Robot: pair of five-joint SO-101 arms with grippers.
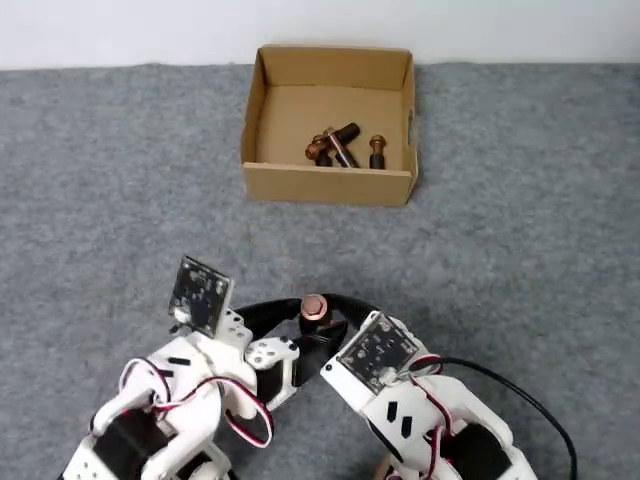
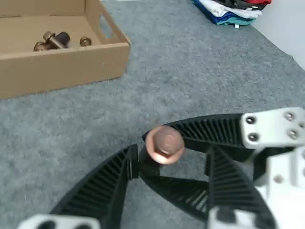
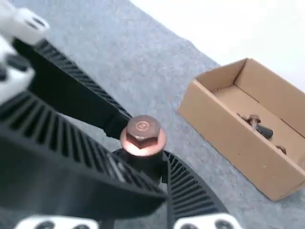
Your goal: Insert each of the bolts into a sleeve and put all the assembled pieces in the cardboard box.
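Note:
A bolt with a copper hex head (image 1: pixel 313 307) stands head-up in a black sleeve (image 2: pixel 147 167), held well above the grey carpet between the two arms. My left gripper (image 2: pixel 142 168) is open around the sleeve just under the head. My right gripper (image 3: pixel 143 163) closes on the same piece from the opposite side, its fingers (image 2: pixel 214 136) meeting the left ones there. In the high view both grippers meet at the bolt, well in front of the cardboard box (image 1: pixel 330 185). Several assembled pieces (image 1: pixel 340 148) lie in the box.
The open-topped box (image 2: pixel 62 71) stands on the carpet near the white back wall, its front wall facing the arms. Bare carpet lies between box and arms. A pile of folded clothes (image 2: pixel 228 9) lies far off to one side.

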